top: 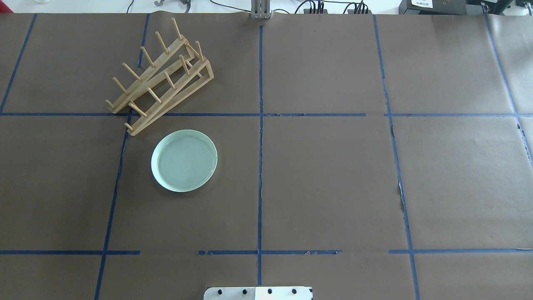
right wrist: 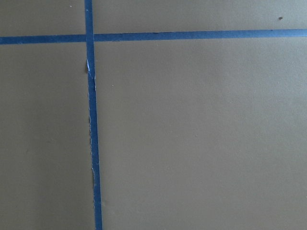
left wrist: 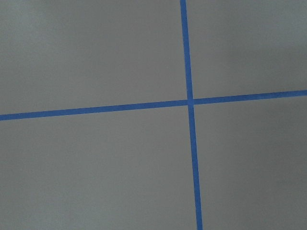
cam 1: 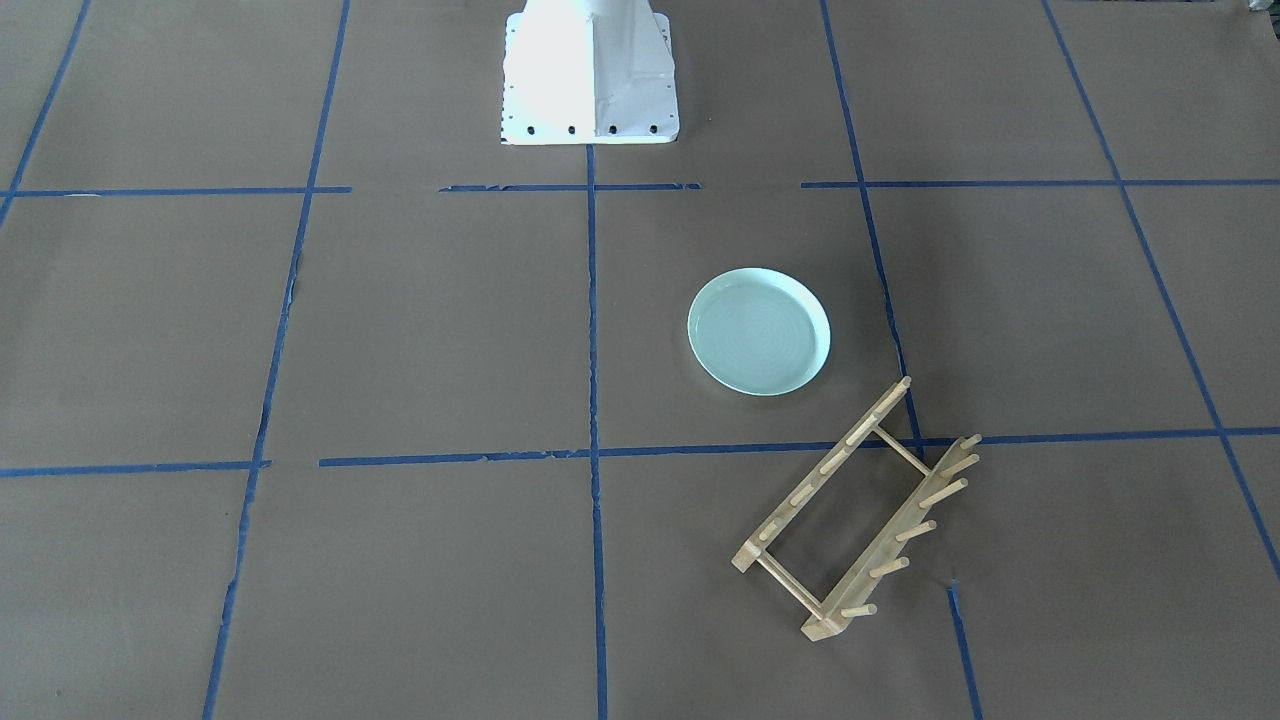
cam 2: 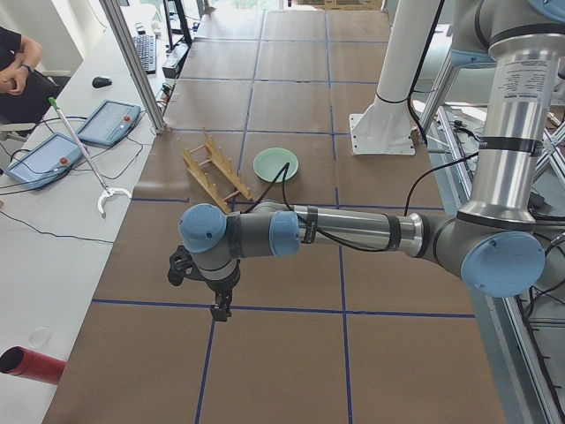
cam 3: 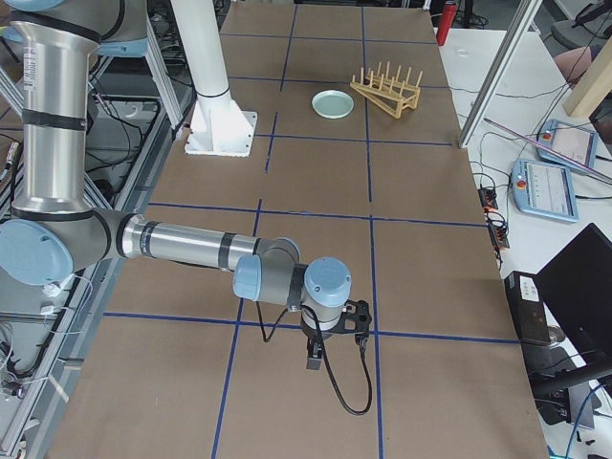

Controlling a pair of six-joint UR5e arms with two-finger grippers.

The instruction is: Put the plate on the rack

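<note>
The pale mint-green plate (cam 1: 759, 331) lies flat on the brown table, on the robot's left half (top: 184, 160). The wooden rack (cam 1: 860, 515) stands at a slant just beyond it, pegs up and holding nothing (top: 160, 83). Both also show small in the side views, the plate (cam 2: 275, 164) (cam 3: 332, 103) and the rack (cam 2: 212, 170) (cam 3: 385, 88). My left gripper (cam 2: 219, 309) hangs far from them over the table's left end. My right gripper (cam 3: 314, 361) hangs over the right end. I cannot tell whether either is open or shut. The wrist views show only table and blue tape.
The white robot base (cam 1: 590, 75) stands at the table's near-middle edge. Blue tape lines (top: 260, 166) grid the brown surface. A side desk holds tablets (cam 2: 53, 155) and a hooked stick (cam 2: 79, 146). A red cylinder (cam 2: 31, 365) lies by the left end.
</note>
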